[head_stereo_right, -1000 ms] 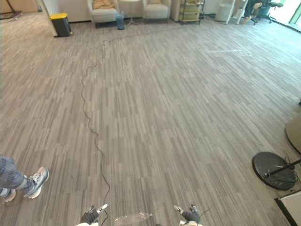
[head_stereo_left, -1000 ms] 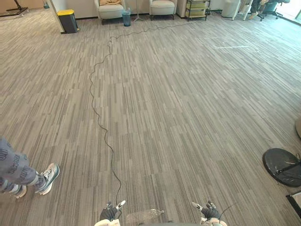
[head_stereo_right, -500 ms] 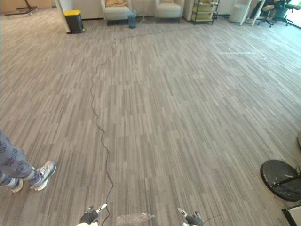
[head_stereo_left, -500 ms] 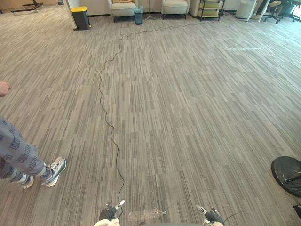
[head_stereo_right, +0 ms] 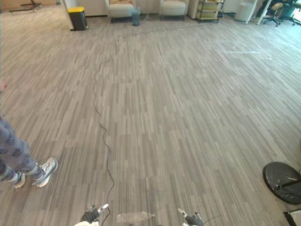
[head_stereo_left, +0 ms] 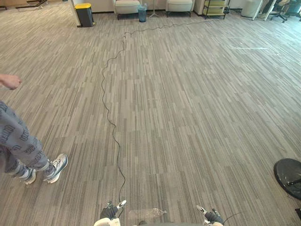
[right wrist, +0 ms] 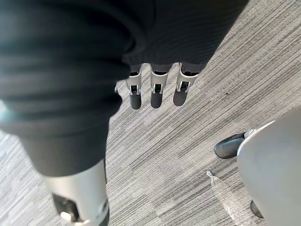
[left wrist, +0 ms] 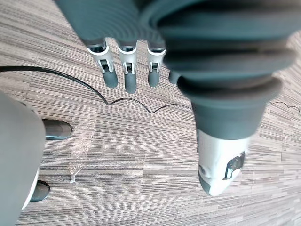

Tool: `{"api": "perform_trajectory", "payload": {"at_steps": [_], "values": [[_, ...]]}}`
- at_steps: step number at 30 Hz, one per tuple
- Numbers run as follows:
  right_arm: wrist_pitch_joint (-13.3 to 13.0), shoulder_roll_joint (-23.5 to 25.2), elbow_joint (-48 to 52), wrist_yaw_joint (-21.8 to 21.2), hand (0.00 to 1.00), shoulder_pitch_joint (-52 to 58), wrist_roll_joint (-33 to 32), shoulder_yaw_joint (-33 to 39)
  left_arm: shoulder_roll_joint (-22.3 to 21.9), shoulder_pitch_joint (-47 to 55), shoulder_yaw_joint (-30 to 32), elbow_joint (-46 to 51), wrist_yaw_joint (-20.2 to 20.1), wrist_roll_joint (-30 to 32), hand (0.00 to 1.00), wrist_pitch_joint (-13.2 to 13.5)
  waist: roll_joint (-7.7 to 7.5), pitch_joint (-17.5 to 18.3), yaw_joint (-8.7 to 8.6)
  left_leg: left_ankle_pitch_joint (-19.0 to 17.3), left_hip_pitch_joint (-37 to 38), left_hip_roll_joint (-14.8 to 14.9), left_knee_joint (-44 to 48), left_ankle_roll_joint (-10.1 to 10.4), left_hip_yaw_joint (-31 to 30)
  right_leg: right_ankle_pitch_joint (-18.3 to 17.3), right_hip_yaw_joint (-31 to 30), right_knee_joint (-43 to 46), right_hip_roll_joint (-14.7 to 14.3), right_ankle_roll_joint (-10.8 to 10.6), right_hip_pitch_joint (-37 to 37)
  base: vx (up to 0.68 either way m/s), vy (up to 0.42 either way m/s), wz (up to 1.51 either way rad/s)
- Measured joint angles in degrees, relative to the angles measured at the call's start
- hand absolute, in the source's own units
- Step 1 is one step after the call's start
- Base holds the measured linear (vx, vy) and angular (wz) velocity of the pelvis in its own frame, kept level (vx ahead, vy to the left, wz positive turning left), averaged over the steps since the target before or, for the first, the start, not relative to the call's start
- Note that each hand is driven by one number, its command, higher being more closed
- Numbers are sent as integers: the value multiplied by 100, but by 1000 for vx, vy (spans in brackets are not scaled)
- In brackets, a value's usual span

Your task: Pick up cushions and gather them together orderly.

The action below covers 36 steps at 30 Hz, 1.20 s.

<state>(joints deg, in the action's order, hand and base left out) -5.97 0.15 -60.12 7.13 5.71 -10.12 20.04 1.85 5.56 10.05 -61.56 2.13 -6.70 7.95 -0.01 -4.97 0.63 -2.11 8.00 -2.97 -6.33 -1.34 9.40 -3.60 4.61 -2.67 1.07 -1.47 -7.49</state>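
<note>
While left hand [left wrist: 128, 63] hangs open, cushion [head_stereo_right: 121, 1] lies afar.

Carpet floor [head_stereo_left: 188, 117] lies open ahead; a person's legs [head_stereo_left: 19, 146] stand at the left, a black round base [head_stereo_left: 289, 175] at the right edge

We carry both hands low at the frame's bottom edge, left hand [head_stereo_left: 111, 212] left of centre, right hand [head_stereo_left: 212, 217] right of centre, fingers [left wrist: 128, 71] straight, relaxed, holding nothing.
</note>
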Motion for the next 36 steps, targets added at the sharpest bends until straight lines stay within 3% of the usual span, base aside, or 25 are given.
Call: {"api": "perform_trajectory", "payload": {"at_steps": [6,11,13,14,15,16,17,18,19,22,24,25,26,27,28,29,30,31,32,34,35,36], "values": [[0,-5,20,0,0,-1,0,-15,1,-1,9,17,0,-2,0,-8,-7,-15,-9,3,-29,11,1,6,-76,-158,92,213,4,34,69,-33,-44,7],[-5,52,116,20,0,-3,-3,-86,15,12,195,161,1,-3,0,-100,-116,-76,-10,-89,-228,22,121,110,-209,-684,239,1080,82,105,559,27,-50,16],[-14,208,322,29,0,57,-1,-47,30,-10,393,366,5,-9,0,-106,-261,-207,2,-675,-660,95,1272,166,-185,-892,322,1345,147,148,553,84,-87,27],[-13,212,325,29,0,57,-1,-46,17,-3,441,403,3,-13,0,-106,-257,-209,4,-882,-827,164,1707,179,-97,-934,351,1402,135,161,551,96,-123,25],[-14,204,350,29,0,52,-1,-48,-21,2,555,475,-1,-9,0,-113,-205,-241,6,-1249,-1333,389,2921,177,150,-1083,432,1529,61,205,541,51,-81,18],[-12,203,459,31,0,87,0,-58,-73,-40,670,540,-1,-11,0,-113,-153,-295,28,-1353,-1852,658,4191,111,287,-1234,439,1588,-32,281,497,53,-61,14],[-12,202,498,32,0,99,-1,-66,-90,-37,701,576,-1,-17,0,-113,-126,-312,37,-1335,-1984,738,4518,125,290,-1267,432,1592,-60,299,450,123,21,-2],[-13,170,543,47,0,82,-1,-91,-100,-48,701,687,-1,-32,0,-102,-99,-399,102,-1257,-2427,968,5537,225,293,-1410,399,1555,-119,423,236,168,44,-13],[-2,154,535,60,0,91,-2,-128,-105,-43,698,773,-4,-41,0,-93,-79,-396,130,-1395,-2548,1058,5670,238,337,-1473,314,1537,-118,438,139,226,60,-27],[2,117,534,73,0,-10,0,-229,-166,-35,699,825,-8,-133,0,-70,-60,-407,201,-1518,-2966,1209,4948,263,571,-1532,48,1359,29,416,-66,292,102,-46],[-3,136,535,80,0,-139,3,-263,-221,-39,691,902,-3,-129,0,-17,-87,-374,297,-1086,-3235,1136,3865,330,817,-1626,-188,1037,296,268,-214,485,276,-74],[0,158,528,79,0,-154,4,-362,-241,-20,699,906,-1,-137,0,44,-98,-339,346,-636,-3294,1109,3749,87,847,-1787,-346,900,422,197,-411,460,302,-59],[4,183,515,76,0,-139,10,-377,-195,-28,702,907,-3,-131,0,49,-140,-264,356,-798,-3293,1044,3871,6,915,-1818,-407,952,502,200,-465,701,361,-47],[7,297,518,55,0,-55,26,-460,-117,-36,699,863,-5,-92,0,34,-335,-92,336,-1129,-3274,916,3987,-90,1082,-1708,-529,1396,701,33,-245,770,350,-15],[20,336,499,31,0,-39,53,-523,-68,-49,696,808,-2,-37,0,25,-404,-53,332,-1301,-3178,849,4018,-128,1126,-1634,-582,1836,775,-92,-113,906,380,2],[24,334,524,18,0,-8,108,-534,28,-135,660,703,1,7,0,10,-512,-73,306,-1504,-2844,689,3954,-213,1140,-1404,-698,3162,873,-400,279,626,270,15],[22,335,531,18,0,-6,109,-530,75,-184,604,614,4,17,0,-19,-540,-96,293,-1569,-2646,621,3885,-244,1132,-1193,-765,3803,889,-575,493,610,218,18],[3,332,573,3,0,-2,112,-524,144,-260,436,485,10,107,0,-102,-555,-153,275,-1689,-2097,529,3674,-273,1111,-977,-903,5287,829,-899,961,669,169,-4],[-25,332,763,-8,0,20,118,-504,113,-327,321,457,13,125,0,-121,-440,-231,251,-1787,-1461,524,3330,-250,1087,-988,-755,6496,695,-824,1569,649,148,-15],[-81,337,958,-20,0,17,120,-472,12,-405,258,455,12,87,0,-120,-338,-278,218,-1881,-783,528,2745,-140,1045,-1133,-342,6944,596,-528,2247,640,99,-16],[-132,339,1100,-25,0,15,120,-417,-107,-534,242,448,2,67,0,-117,-316,-318,155,-1949,-292,531,2367,-58,1031,-1255,161,6673,588,-322,2867,793,56,2],[-143,341,1200,-26,0,-14,119,-314,-219,-684,225,324,-2,36,0,-116,-301,-341,63,-2084,177,545,2078,95,1013,-1285,684,5712,581,-233,3395,604,0,13]]}}
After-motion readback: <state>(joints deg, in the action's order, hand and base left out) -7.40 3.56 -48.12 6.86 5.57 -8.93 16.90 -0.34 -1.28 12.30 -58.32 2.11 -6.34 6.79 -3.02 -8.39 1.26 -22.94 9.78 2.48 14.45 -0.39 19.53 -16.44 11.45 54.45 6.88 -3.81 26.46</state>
